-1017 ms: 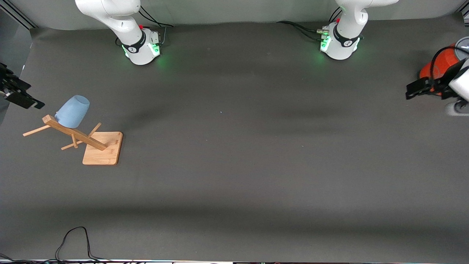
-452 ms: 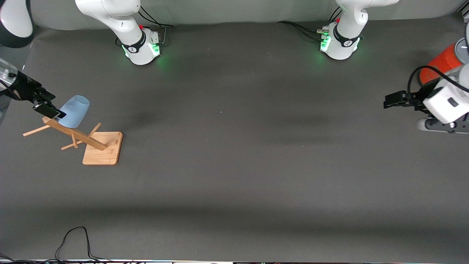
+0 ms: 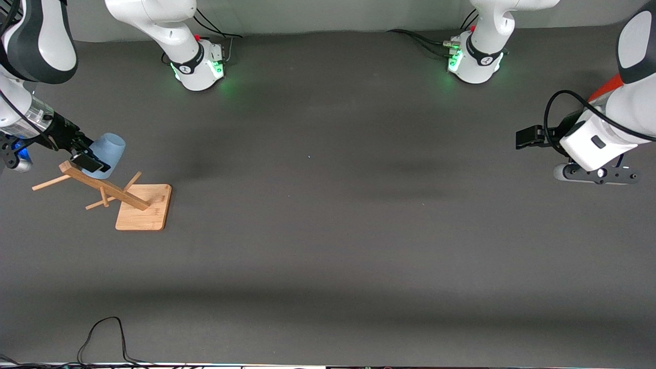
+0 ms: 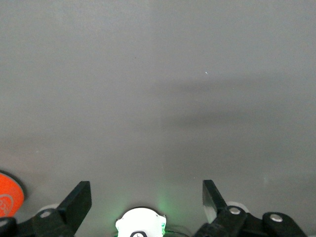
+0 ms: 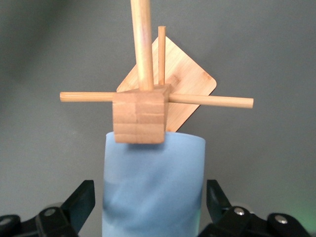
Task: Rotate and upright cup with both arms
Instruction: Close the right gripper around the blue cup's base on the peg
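Note:
The pale-blue cup (image 3: 107, 149) hangs mouth-down and tilted on a peg of a wooden rack (image 3: 104, 186) toward the right arm's end of the table. My right gripper (image 3: 90, 154) is open, with one finger on each side of the cup. In the right wrist view the cup (image 5: 153, 182) fills the gap of the right gripper (image 5: 150, 193), apart from both fingers, under the rack's square post end (image 5: 139, 116). My left gripper (image 3: 528, 137) is open and empty over the table toward the left arm's end, and the left wrist view (image 4: 146, 190) shows dark mat and the white base of a far robot arm between its fingers.
The rack's flat wooden base (image 3: 144, 206) lies nearer to the front camera than the cup. An orange can (image 3: 606, 88) stands by the left arm, mostly hidden by it, and shows in the left wrist view (image 4: 7, 197). A black cable (image 3: 102, 328) loops at the near edge.
My right gripper has moved in from the table's end until its open fingers flank the cup. My left gripper has moved from the orange can toward the table's middle.

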`<state>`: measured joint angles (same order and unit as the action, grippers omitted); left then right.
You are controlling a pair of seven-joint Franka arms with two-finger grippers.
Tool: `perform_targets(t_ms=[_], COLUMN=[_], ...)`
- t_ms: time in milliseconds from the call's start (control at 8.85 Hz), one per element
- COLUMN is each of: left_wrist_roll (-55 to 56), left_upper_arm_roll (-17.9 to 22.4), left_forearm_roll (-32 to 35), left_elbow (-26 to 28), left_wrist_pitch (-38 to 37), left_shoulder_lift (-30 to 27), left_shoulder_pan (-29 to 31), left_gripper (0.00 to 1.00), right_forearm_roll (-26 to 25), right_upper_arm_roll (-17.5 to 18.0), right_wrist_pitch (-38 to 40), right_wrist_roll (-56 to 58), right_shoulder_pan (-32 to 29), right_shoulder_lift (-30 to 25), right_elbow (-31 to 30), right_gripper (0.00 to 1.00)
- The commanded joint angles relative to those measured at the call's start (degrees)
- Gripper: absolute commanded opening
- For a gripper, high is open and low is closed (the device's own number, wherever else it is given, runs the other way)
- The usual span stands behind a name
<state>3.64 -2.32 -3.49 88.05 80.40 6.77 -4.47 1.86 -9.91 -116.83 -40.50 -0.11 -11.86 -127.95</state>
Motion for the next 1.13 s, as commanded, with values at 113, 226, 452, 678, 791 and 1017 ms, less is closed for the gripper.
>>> perform_targets(t_ms=[113, 226, 452, 678, 791, 1017], left_wrist_roll=[0.93, 1.02, 0.93, 1.02, 1.11, 1.46], left_upper_arm_roll=[0.65, 0.57, 0.56, 0.56, 0.56, 0.56], left_forearm_roll=[0.42, 0.33, -0.03, -0.29, -0.29, -0.46], left_elbow=[1.43, 1.17, 1.25, 1.43, 1.34, 1.34], left_wrist_pitch=[-0.94, -0.94, -0.94, -1.03, -0.86, -1.12], left_shoulder_lift=[-1.76, -1.94, -2.11, -2.55, -2.64, -2.9], left_shoulder_pan=[-0.97, -1.06, -0.98, -1.06, -1.06, -1.06], left_gripper=[1.0, 1.0, 1.0, 1.0, 1.0, 1.0], right_forearm_roll=[0.6, 0.6, 0.6, 0.6, 0.6, 0.51], right_upper_arm_roll=[-0.37, -0.37, -0.37, -0.2, 0.24, 0.42], right_wrist_pitch=[-1.56, -1.56, -1.47, -0.42, 2.11, 7.82], right_wrist_roll=[-1.33, -1.34, -1.34, -1.33, -1.34, -2.82], right_shoulder_pan=[0.63, 0.63, 0.63, 0.63, 0.63, 3.17], right_shoulder_lift=[-0.45, -0.45, -0.54, -1.41, -2.63, -7.28], right_elbow=[-0.99, -0.99, -0.81, -0.46, 0.49, 1.73], right_gripper=[0.99, 0.63, 0.48, 0.47, 0.47, 0.47])
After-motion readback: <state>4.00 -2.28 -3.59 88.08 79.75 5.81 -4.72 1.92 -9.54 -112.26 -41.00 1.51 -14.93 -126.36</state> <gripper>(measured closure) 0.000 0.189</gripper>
